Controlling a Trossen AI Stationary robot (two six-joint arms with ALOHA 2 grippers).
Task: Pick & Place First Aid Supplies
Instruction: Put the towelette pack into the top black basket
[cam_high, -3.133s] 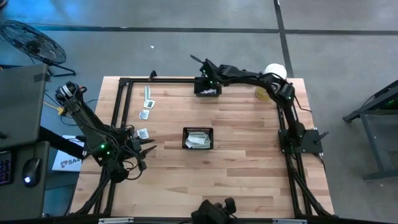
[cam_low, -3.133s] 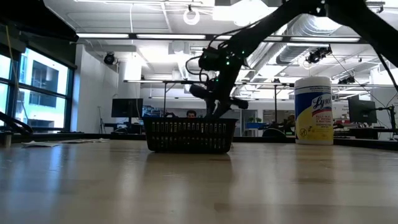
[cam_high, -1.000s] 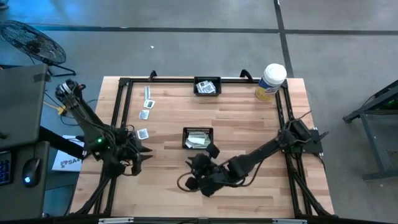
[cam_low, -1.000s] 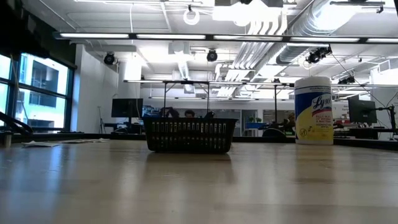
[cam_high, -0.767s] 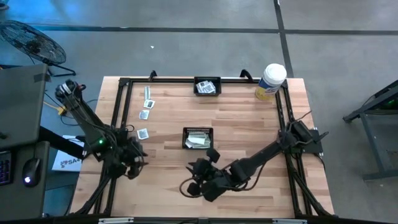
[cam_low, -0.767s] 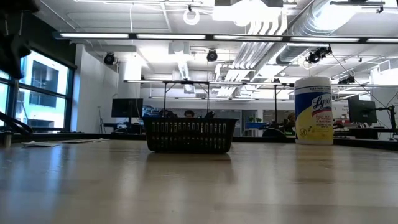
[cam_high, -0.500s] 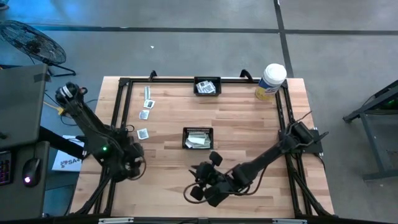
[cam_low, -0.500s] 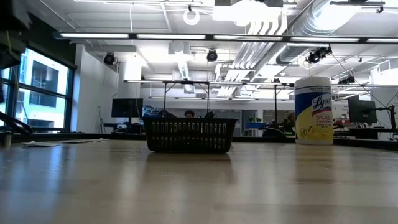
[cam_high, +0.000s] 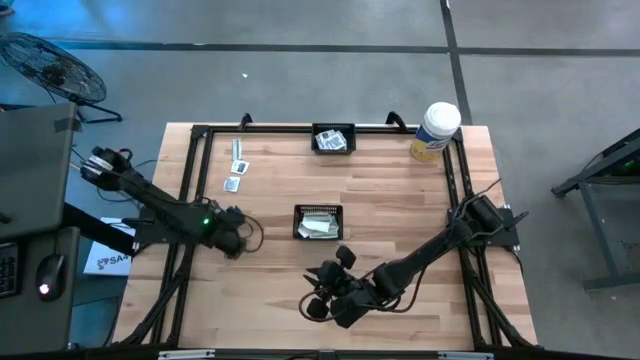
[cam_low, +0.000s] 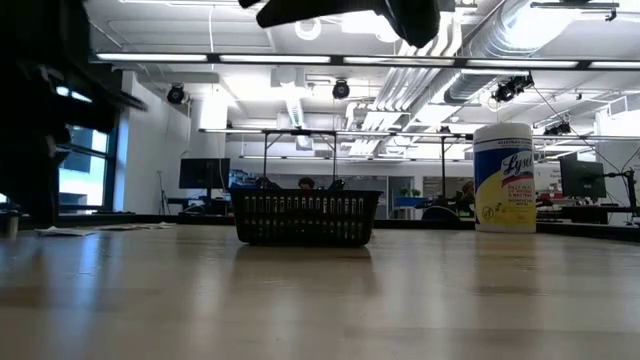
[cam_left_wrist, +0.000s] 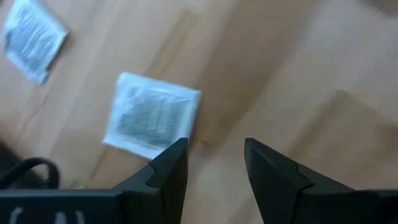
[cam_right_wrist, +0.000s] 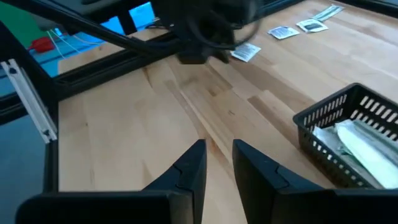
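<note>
1. Left gripper (cam_left_wrist: 214, 163) low over the desk (cam_high: 400, 200) at its left side, fingers spread, holding nothing, just beside a square white packet (cam_left_wrist: 151, 114).
2. Other loose packets (cam_high: 238, 165) lie farther back on the left.
3. Right gripper (cam_right_wrist: 217, 163) hovers over front-centre desk near the centre basket (cam_high: 318, 222); fingers slightly apart, apparently empty.
4. Back basket (cam_high: 332, 138) holds packets too.

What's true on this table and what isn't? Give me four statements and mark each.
1. The left pincer holds a square packet. False: its fingers stand apart and empty, and the packet lies flat ahead of them.
2. The canister stands at a corner of the table. True.
3. The middle basket is empty. False: packets lie in it.
4. The right pincer holds nothing. True.
</note>
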